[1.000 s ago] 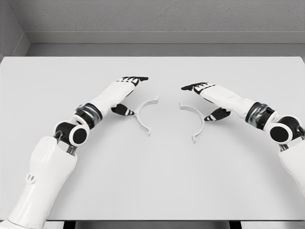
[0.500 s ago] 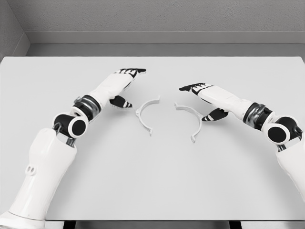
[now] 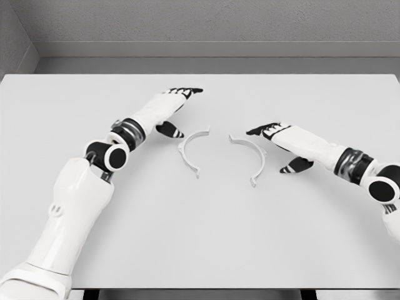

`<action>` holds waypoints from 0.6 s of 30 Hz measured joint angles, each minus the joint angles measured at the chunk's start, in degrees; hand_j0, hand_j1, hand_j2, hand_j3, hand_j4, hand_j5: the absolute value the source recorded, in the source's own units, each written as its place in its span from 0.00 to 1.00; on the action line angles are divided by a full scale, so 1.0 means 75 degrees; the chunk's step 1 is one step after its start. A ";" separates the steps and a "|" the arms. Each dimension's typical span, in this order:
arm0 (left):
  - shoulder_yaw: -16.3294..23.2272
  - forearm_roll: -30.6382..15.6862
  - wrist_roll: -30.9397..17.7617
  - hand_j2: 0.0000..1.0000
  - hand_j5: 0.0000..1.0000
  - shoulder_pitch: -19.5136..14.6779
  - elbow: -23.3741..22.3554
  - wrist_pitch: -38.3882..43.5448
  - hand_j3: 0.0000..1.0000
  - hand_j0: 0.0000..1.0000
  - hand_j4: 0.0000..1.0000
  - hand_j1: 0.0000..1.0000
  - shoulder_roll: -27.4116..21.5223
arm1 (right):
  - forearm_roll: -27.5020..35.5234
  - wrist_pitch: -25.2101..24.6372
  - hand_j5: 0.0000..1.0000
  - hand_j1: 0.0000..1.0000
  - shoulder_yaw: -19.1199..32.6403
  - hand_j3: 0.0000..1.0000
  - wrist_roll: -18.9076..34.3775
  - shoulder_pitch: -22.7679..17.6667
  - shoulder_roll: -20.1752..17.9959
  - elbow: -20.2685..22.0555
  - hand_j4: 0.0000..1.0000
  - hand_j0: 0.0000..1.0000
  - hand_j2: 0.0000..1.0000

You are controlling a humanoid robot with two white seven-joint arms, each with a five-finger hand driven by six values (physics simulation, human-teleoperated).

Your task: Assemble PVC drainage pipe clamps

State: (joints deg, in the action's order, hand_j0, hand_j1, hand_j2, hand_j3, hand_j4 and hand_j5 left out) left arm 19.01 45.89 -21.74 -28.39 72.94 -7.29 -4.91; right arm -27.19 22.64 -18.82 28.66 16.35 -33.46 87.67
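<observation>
Bright, even, sharp render; faint soft shadows, no glare.

There are 2 white clamp halves on 1 pale tabletop (image 3: 200, 237): the left clamp half (image 3: 189, 152) and the right clamp half (image 3: 253, 157), their open sides facing each other. 2 hands show, the left hand (image 3: 170, 107) and the right hand (image 3: 282, 142).

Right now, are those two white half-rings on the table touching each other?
Apart. The head view shows bare table between the left half-ring and the right half-ring, at both their upper and lower ends.
</observation>
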 measured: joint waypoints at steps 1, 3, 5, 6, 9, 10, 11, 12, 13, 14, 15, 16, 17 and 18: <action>0.0007 0.0002 0.0003 1.00 1.00 -0.0012 -0.0026 0.0003 1.00 1.00 1.00 1.00 0.0017 | 0.0005 0.0003 1.00 1.00 0.0006 1.00 0.0021 -0.0070 -0.0091 0.0134 1.00 1.00 1.00; 0.0015 0.0006 0.0007 1.00 1.00 0.0000 -0.0070 0.0006 1.00 1.00 1.00 1.00 0.0048 | 0.0013 0.0009 1.00 1.00 0.0011 1.00 0.0048 -0.0152 -0.0230 0.0395 1.00 1.00 1.00; 0.0018 0.0003 0.0010 1.00 1.00 -0.0012 -0.0092 0.0009 1.00 1.00 1.00 1.00 0.0064 | 0.0016 0.0011 1.00 1.00 -0.0003 1.00 0.0066 -0.0270 -0.0311 0.0656 1.00 1.00 1.00; 0.0021 0.0006 0.0011 1.00 1.00 0.0000 -0.0097 0.0007 1.00 1.00 1.00 1.00 0.0070 | 0.0019 0.0013 1.00 1.00 -0.0009 1.00 0.0071 -0.0317 -0.0335 0.0772 1.00 1.00 1.00; 0.0074 0.0009 0.0012 1.00 1.00 0.0000 -0.0096 0.0002 1.00 1.00 1.00 1.00 0.0084 | 0.0024 0.0018 1.00 1.00 -0.0025 1.00 0.0080 -0.0399 -0.0365 0.1031 1.00 1.00 1.00; 0.0090 0.0010 0.0012 1.00 1.00 0.0000 -0.0093 0.0001 1.00 1.00 1.00 1.00 0.0087 | 0.0024 0.0021 1.00 1.00 -0.0028 1.00 0.0081 -0.0399 -0.0364 0.1085 1.00 1.00 1.00; 0.0100 0.0010 0.0012 1.00 1.00 0.0000 -0.0088 0.0000 1.00 1.00 1.00 1.00 0.0089 | 0.0023 0.0023 1.00 1.00 -0.0033 1.00 0.0084 -0.0422 -0.0363 0.1148 1.00 1.00 1.00; 0.0107 0.0003 0.0013 1.00 1.00 0.0012 -0.0078 0.0000 1.00 1.00 1.00 1.00 0.0089 | 0.0025 0.0024 1.00 1.00 -0.0061 1.00 0.0087 -0.0399 -0.0360 0.1195 1.00 1.00 1.00; 0.0117 0.0006 0.0013 1.00 1.00 0.0023 -0.0062 0.0000 1.00 1.00 1.00 1.00 0.0089 | 0.0021 0.0025 1.00 1.00 -0.0093 1.00 0.0090 -0.0399 -0.0353 0.1236 1.00 1.00 1.00; 0.0124 0.0007 0.0013 1.00 1.00 0.0035 -0.0046 -0.0001 1.00 1.00 1.00 1.00 0.0089 | 0.0016 0.0026 1.00 1.00 -0.0122 1.00 0.0095 -0.0399 -0.0348 0.1285 1.00 1.00 1.00; 0.0129 0.0008 0.0013 1.00 1.00 0.0035 -0.0033 -0.0001 1.00 1.00 1.00 1.00 0.0087 | 0.0014 0.0027 1.00 1.00 -0.0144 1.00 0.0146 -0.0387 -0.0336 0.1320 1.00 1.00 1.00; 0.0132 0.0006 0.0013 1.00 1.00 0.0047 -0.0018 -0.0001 1.00 1.00 1.00 1.00 0.0085 | 0.0014 0.0027 1.00 1.00 -0.0162 1.00 0.0195 -0.0387 -0.0323 0.1345 1.00 1.00 1.00; 0.0134 0.0005 0.0013 1.00 1.00 0.0059 -0.0004 -0.0001 1.00 1.00 1.00 1.00 0.0084 | 0.0014 0.0028 1.00 1.00 -0.0188 1.00 0.0230 -0.0364 -0.0310 0.1367 1.00 1.00 1.00; 0.0136 0.0005 0.0013 1.00 1.00 0.0059 0.0006 -0.0002 1.00 1.00 1.00 1.00 0.0081 | 0.0015 0.0029 1.00 1.00 -0.0217 1.00 0.0255 -0.0352 -0.0300 0.1382 1.00 1.00 1.00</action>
State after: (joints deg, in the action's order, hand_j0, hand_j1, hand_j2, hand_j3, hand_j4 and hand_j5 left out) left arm 20.03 45.93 -21.65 -27.95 72.99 -7.30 -4.31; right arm -27.08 22.86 -20.45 30.57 13.71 -35.71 98.04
